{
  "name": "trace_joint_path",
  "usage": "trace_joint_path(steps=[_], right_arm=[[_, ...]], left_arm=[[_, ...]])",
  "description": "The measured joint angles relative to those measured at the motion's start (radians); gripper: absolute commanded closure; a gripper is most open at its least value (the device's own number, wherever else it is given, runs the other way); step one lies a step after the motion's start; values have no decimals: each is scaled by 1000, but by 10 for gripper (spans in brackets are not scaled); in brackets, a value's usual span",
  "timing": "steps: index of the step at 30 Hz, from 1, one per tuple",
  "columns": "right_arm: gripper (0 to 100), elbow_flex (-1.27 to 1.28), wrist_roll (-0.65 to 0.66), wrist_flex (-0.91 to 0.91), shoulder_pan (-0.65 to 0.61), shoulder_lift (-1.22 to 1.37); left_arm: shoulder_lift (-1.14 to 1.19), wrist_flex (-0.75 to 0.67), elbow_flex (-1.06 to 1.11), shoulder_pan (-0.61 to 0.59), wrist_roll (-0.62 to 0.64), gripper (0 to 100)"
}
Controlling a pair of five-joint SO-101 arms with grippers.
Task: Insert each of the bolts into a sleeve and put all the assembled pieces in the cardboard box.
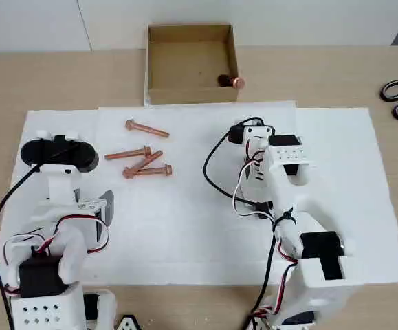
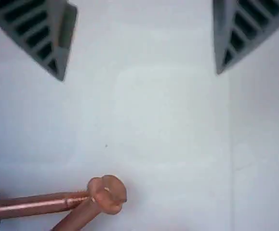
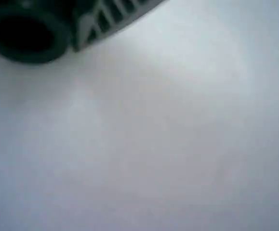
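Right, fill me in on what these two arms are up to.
The right claw holds a dark sleeve above the sheet. The left claw hangs open over the sheet, close to four loose bolts that have no sleeves yet. One assembled piece already lies in a corner of the box.
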Motion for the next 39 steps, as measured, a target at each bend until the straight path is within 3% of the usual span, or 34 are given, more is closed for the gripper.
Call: trace_joint_path(steps=[16, 26, 31, 39], right_arm=[[991, -25, 0, 6, 26, 0], [993, -250, -2, 261, 25, -143], [993, -307, 15, 295, 23, -238], [994, -307, 25, 311, 35, -245]], left_arm=[[0, 0, 0, 0, 0, 811], [0, 0, 0, 0, 0, 811], [3, 0, -5, 0, 0, 812], [331, 0, -239, 0, 0, 813]])
